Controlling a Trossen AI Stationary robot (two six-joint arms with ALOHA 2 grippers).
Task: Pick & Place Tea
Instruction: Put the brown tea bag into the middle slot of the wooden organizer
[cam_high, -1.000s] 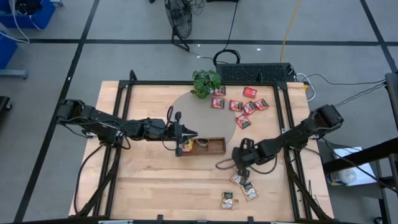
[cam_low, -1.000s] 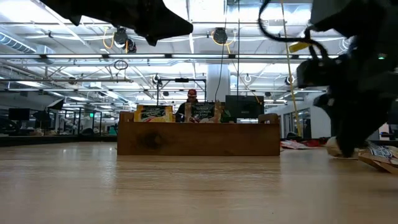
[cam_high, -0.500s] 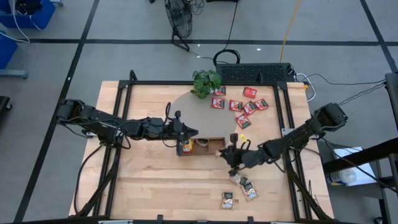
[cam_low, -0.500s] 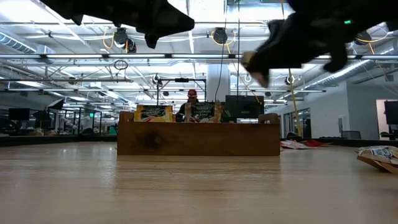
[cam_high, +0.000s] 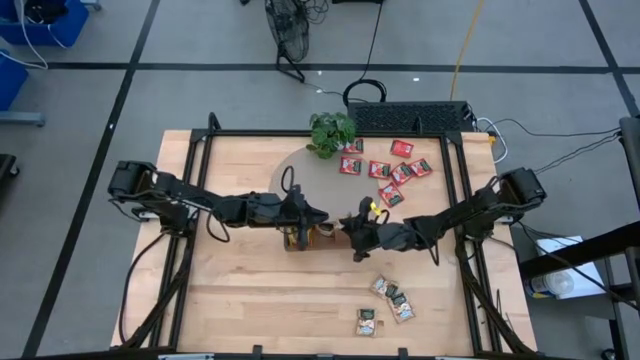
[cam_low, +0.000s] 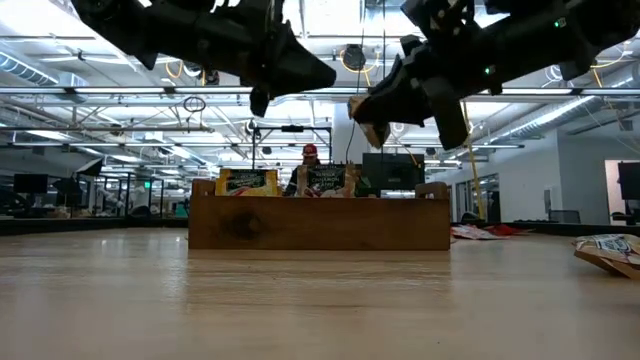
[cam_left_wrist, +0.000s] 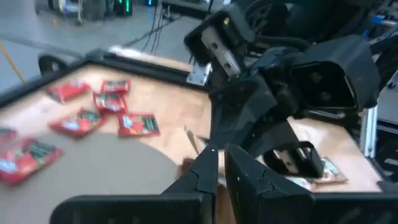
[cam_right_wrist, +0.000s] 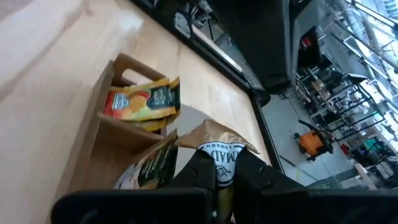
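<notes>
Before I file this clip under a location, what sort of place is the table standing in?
Probably a large open-plan lab or industrial workspace: exposed ceiling pipes and strip lights, monitors and desks behind the wooden tray, and a taped grey floor with loose cables around the framed table.

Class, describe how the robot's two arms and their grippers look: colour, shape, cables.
Both arms are black, jointed and slim, with loose black cables looping alongside. The left gripper and right gripper each end in two dark, tapered fingers. Silver metal brackets show on the right wrist.

Hidden and cut-off parts

The beige tea packet (cam_right_wrist: 219, 149) is half hidden between the right gripper (cam_right_wrist: 222, 169) fingers; its print runs unreadable below them.
</notes>
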